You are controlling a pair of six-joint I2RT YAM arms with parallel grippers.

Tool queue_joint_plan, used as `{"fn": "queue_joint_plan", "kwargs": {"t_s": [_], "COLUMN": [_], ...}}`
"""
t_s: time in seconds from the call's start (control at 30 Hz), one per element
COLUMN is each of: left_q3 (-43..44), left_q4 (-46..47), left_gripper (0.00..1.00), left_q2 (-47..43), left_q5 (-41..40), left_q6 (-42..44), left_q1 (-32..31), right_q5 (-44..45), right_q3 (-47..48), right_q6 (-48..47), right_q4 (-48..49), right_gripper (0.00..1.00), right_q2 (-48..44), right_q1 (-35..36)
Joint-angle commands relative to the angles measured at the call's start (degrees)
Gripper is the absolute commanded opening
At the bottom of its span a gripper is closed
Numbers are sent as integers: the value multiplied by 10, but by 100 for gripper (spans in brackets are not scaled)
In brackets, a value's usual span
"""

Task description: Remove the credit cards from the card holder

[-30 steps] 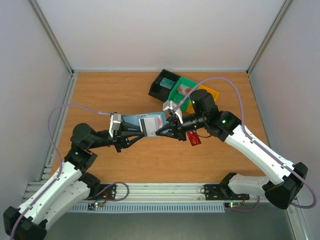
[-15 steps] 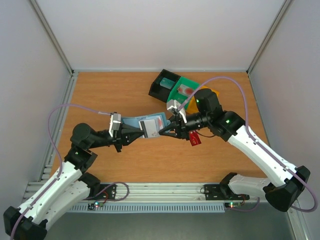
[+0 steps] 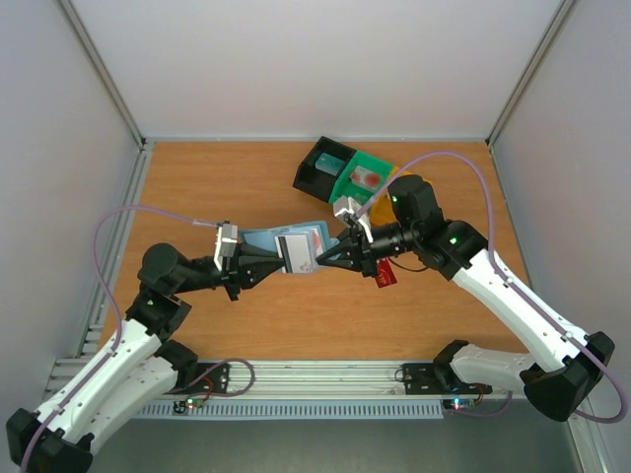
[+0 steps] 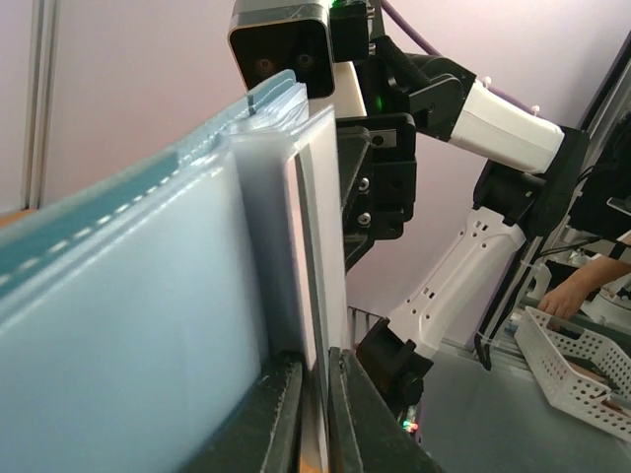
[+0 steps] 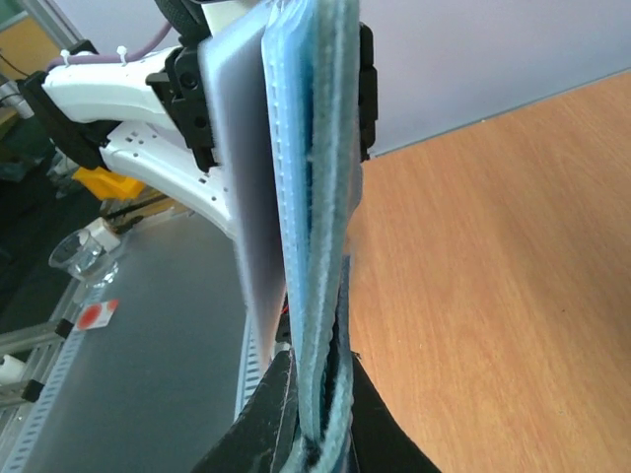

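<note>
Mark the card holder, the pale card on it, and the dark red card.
card holder (image 3: 258, 239): top view, its light blue left part.
pale card (image 3: 297, 254): top view, middle of its face.
dark red card (image 3: 386, 275): top view, its exposed end.

Blue card holder (image 3: 258, 239) aloft with pale card (image 3: 296, 252); red card (image 3: 385, 274) nearby.
</note>
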Motion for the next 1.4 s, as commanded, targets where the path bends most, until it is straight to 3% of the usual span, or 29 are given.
{"fn": "queue_joint_plan", "kwargs": {"t_s": [0.0, 0.1, 0.6, 0.83, 1.03, 1.17, 1.2, 1.23, 1.3, 1.37], "left_q3": [2, 1, 13, 40, 74, 79, 74, 65, 30, -19], "left_q4": [13, 31, -67, -173, -329, -526, -569, -594, -547, -352], "left_gripper": [8, 0, 0, 0, 0, 0, 0, 0, 0, 0], "left_q2": [-11, -6, -28, -41, -77, -129, -138, -145, -158, -165], "left_q5": [10, 14, -21, -62, -40, 35, 33, 23, 4, 44], "left_q6": [0, -7, 33, 197, 533, 936, 1112, 1218, 1478, 1547], "left_q1": [-1, 0, 16, 22, 22, 21, 21, 21, 21, 21], "right_q5": [-4, -11, -25, 8, 31, 32, 30, 27, 18, 14], "right_q3": [-8, -3, -29, -63, -75, -87, -91, -94, -100, -107], "right_q6": [4, 9, 12, 38, 72, 83, 86, 88, 95, 100], "right_q4": [20, 21, -2, -12, -28, -24, -21, -18, -12, -6], "right_gripper": [1, 1, 1, 1, 1, 1, 1, 1, 1, 1], "right_q2": [-21, -14, -37, -65, -41, -35, -35, -36, -38, -42], "right_q1": [-11, -11, -76, -131, -158, -158, -159, -158, -158, -158]}}
